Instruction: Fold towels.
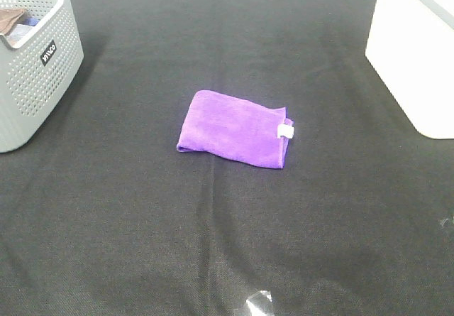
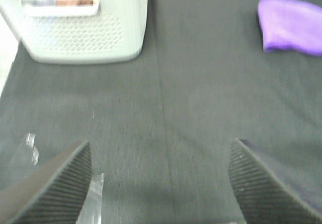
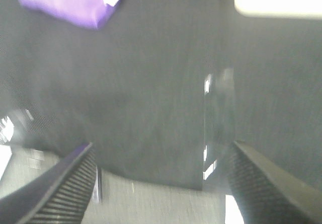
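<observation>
A purple towel [image 1: 234, 129] lies folded into a small rectangle in the middle of the black table cloth [image 1: 213, 231], its white tag [image 1: 285, 131] at the right end. Neither gripper shows in the high view. In the left wrist view the left gripper [image 2: 161, 183] is open and empty over bare cloth, with the towel [image 2: 292, 25] far from it. In the right wrist view the right gripper [image 3: 161, 178] is open and empty near the table's edge, and the towel [image 3: 70, 2] with its tag lies well away.
A grey perforated basket [image 1: 32, 60] holding some cloth stands at the back left; it also shows in the left wrist view [image 2: 80, 25]. A white bin [image 1: 415, 53] stands at the back right, and shows in the right wrist view [image 3: 276, 0]. Tape marks [image 1: 259, 300] lie near the front edge.
</observation>
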### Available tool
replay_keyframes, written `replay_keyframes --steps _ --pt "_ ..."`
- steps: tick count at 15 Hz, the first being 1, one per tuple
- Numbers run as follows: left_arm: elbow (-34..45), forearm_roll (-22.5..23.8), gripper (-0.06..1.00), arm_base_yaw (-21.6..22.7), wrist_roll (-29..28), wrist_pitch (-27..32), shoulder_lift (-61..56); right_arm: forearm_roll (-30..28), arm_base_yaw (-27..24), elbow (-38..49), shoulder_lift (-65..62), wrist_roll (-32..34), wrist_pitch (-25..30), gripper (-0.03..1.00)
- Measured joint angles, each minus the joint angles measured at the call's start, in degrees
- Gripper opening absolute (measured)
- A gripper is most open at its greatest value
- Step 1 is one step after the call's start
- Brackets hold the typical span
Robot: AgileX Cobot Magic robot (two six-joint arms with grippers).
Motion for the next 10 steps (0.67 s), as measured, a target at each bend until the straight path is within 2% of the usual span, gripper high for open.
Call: replay_keyframes --steps 3,10 --pt "0.74 0.11 0.7 0.0 0.0 -0.57 0.0 -1.32 0.0 2.41 0.0 0.0 -5.67 0.73" --pt "0.92 0.11 0.7 0.0 0.0 -1.09 0.0 -1.38 0.0 2.64 0.0 0.0 -6.19 0.73"
